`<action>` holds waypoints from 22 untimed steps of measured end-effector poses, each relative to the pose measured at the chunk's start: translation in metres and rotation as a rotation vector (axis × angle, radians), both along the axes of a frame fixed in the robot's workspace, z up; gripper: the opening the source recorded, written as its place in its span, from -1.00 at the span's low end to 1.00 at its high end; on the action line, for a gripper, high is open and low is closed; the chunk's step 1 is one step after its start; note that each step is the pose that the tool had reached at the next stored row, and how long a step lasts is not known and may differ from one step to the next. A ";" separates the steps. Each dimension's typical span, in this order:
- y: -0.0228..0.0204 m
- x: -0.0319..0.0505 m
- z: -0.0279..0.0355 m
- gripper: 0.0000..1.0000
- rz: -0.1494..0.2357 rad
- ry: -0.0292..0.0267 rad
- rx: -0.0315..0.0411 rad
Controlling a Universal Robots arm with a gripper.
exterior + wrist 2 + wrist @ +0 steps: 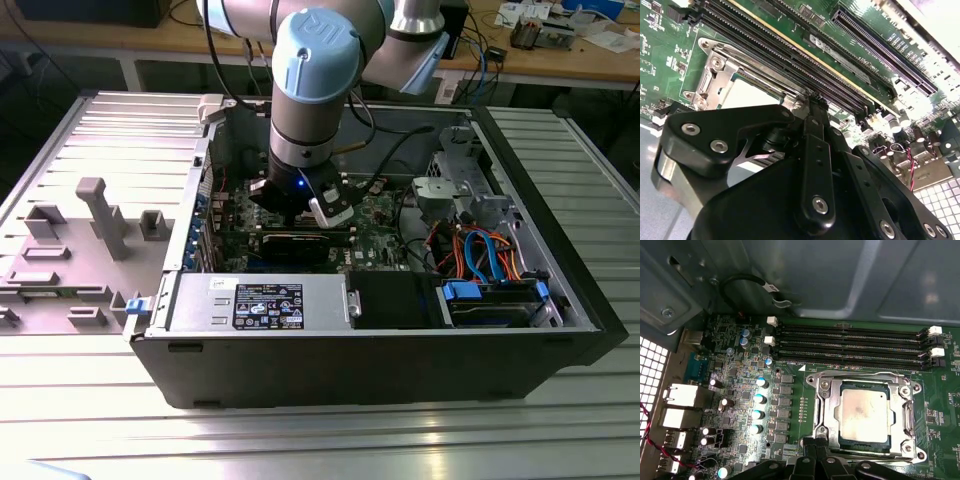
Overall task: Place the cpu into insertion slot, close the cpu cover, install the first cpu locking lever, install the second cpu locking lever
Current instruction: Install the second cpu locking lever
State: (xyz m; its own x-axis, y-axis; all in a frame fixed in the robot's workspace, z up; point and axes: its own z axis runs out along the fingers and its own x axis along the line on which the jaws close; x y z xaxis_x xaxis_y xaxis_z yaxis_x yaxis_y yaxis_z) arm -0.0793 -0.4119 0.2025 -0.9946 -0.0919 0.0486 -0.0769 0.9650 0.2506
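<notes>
arm: in the exterior view your arm reaches down into the open computer case, with the gripper low over the green motherboard.
gripper: in the second wrist view its black fingers meet at the socket edge nearest the memory slots; they look pressed together with nothing between them, though you see the tips only partly.
cpu: you'll find the cpu lying flat in the insertion slot, silver top up, near the middle of the board.
cpu cover: the cpu cover lies down over the socket, its frame around the chip's edges, chip showing through the cutout.
levers: thin wire levers run along the socket sides; you can't tell from these views whether they're latched.
memory slots: long black slots sit just beside the socket, on the side toward the case wall.
surroundings: the case lies on a ribbed metal table; a grey fixture stands at the exterior view's left.
</notes>
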 end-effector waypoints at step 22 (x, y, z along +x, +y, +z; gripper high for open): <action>-0.0048 -0.0079 0.0027 -0.79 0.000 -0.0136 0.0363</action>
State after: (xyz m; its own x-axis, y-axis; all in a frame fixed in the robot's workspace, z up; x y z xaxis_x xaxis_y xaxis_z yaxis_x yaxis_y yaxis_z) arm -0.0872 -0.4167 0.2052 -0.9951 -0.0934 0.0317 -0.0806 0.9553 0.2844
